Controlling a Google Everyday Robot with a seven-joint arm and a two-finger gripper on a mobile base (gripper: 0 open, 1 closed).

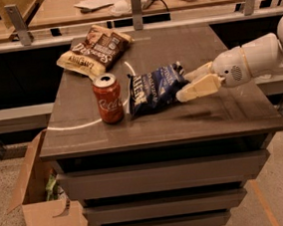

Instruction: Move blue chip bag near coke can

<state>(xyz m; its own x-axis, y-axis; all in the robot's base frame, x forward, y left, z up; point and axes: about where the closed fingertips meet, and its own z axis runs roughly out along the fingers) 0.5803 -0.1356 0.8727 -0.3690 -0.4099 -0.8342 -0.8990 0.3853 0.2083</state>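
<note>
The blue chip bag (154, 88) lies crumpled on the dark table top, just right of the coke can (108, 98), almost touching it. The can stands upright near the table's front left. My gripper (183, 87) reaches in from the right on a white arm. Its two tan fingers (201, 87) are spread apart at the bag's right edge. The bag rests on the table.
A brown-and-tan chip bag (94, 50) lies at the back left of the table (192, 120). An open cardboard box (42, 204) stands on the floor to the left. A rail with posts and a cluttered desk run behind the table.
</note>
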